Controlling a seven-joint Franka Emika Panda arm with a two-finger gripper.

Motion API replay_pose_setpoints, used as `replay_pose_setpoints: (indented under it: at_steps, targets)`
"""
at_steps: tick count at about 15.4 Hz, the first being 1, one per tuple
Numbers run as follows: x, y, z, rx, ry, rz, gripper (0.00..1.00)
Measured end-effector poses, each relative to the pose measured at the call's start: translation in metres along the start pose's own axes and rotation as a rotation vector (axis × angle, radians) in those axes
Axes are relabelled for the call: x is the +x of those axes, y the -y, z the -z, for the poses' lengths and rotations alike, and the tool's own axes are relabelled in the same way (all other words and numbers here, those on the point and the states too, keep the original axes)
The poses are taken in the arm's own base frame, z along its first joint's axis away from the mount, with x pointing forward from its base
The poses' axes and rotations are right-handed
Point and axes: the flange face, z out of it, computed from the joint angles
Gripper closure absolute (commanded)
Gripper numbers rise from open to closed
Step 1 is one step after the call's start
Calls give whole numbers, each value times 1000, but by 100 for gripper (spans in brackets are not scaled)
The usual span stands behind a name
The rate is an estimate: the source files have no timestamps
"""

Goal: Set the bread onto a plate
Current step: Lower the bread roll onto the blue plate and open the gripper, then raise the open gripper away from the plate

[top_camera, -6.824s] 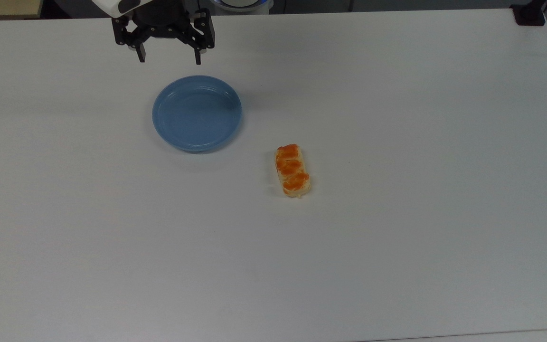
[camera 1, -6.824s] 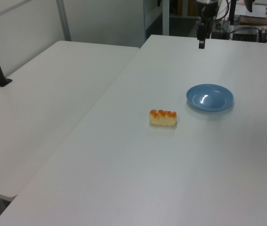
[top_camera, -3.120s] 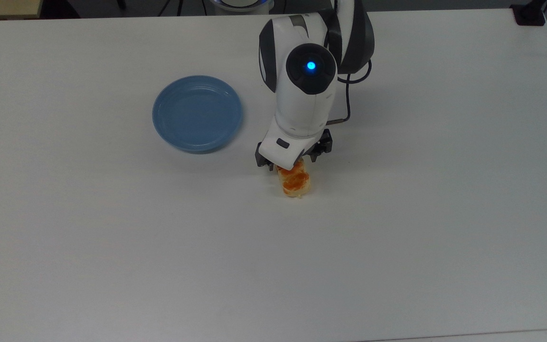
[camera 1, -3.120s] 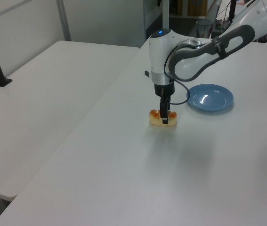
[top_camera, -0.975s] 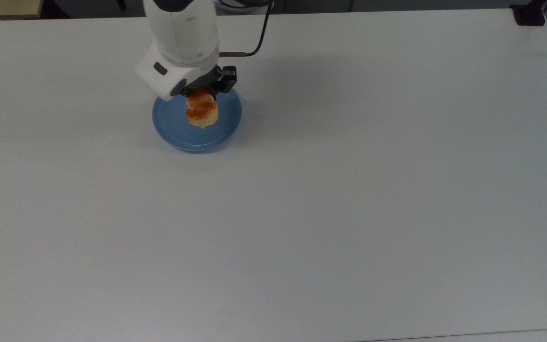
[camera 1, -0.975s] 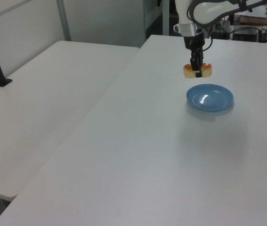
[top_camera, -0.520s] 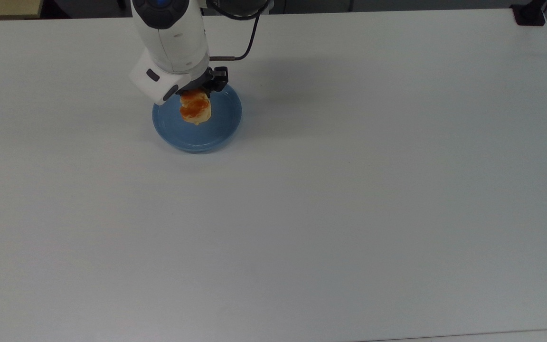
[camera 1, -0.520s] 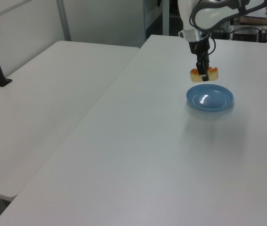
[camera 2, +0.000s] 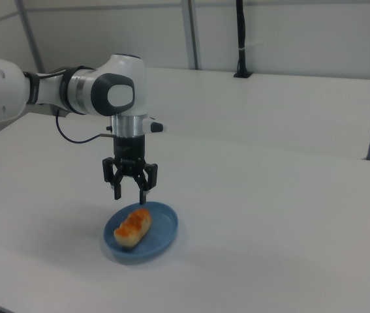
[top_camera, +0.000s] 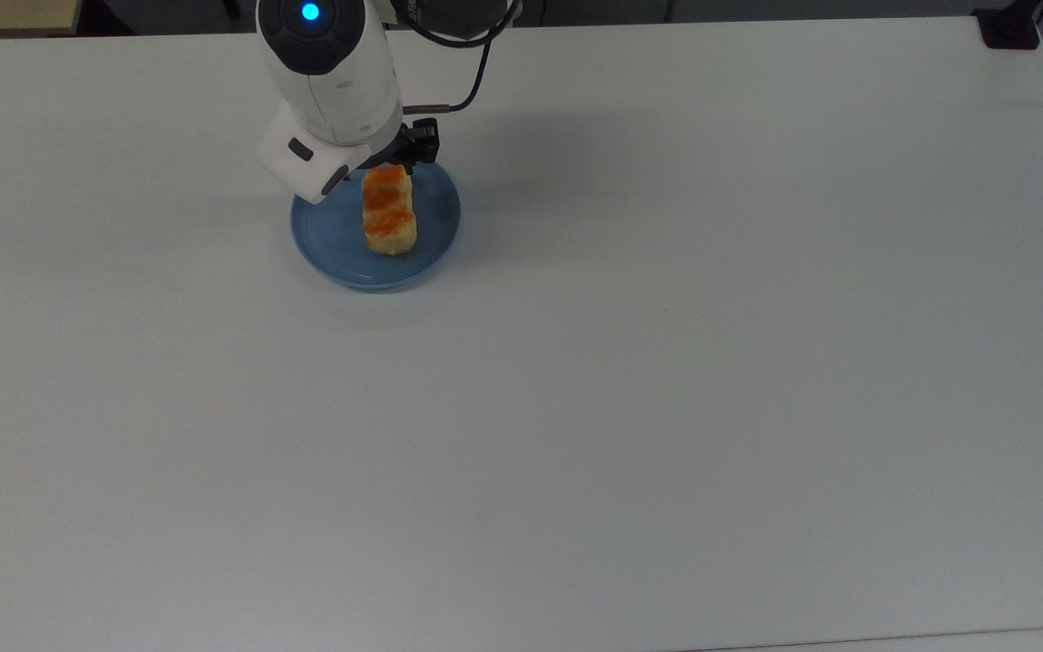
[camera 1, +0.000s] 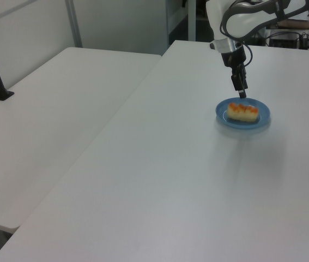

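Observation:
The bread [top_camera: 388, 221] [camera 1: 243, 111] [camera 2: 133, 227], pale yellow with an orange-red braided top, lies flat inside the round blue plate [top_camera: 435, 237] [camera 1: 261, 121] [camera 2: 164, 231]. My gripper [camera 2: 130, 193] [camera 1: 242, 91] hangs open a short way above the bread's far end, fingers spread and holding nothing. In the top view the white wrist covers most of the gripper [top_camera: 377, 167], and only its black frame shows at the plate's upper rim.
The white table [top_camera: 666, 362] carries nothing else. A second white table [camera 1: 50, 120] adjoins it on the left view's left. A black post [camera 2: 240, 39] stands on the far table in the right view. A black clamp [top_camera: 1010, 27] sits at the top view's upper right corner.
The gripper has opened and let the bread drop onto the plate, where it now lies flat. Half a second ago it still hung in the shut fingers above the plate.

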Motion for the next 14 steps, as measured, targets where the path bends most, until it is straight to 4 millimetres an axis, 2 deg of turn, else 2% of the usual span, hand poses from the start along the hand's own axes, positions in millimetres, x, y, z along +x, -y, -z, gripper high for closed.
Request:
replay_pose_setpoints:
  at_steps: [3, 4, 6, 9, 11, 14]
  targets:
    - [0, 0, 0, 1, 4, 2, 23]
    - [-1, 0, 0, 1, 5, 3, 17]
    - [-2, 0, -1, 5, 19, 3, 0]
    - [-5, 1, 6, 5, 13, 5, 0]
    - [-5, 1, 25, -6, -41, 7, 0]
    - [-3, -1, 63, -34, -191, 6, 0]
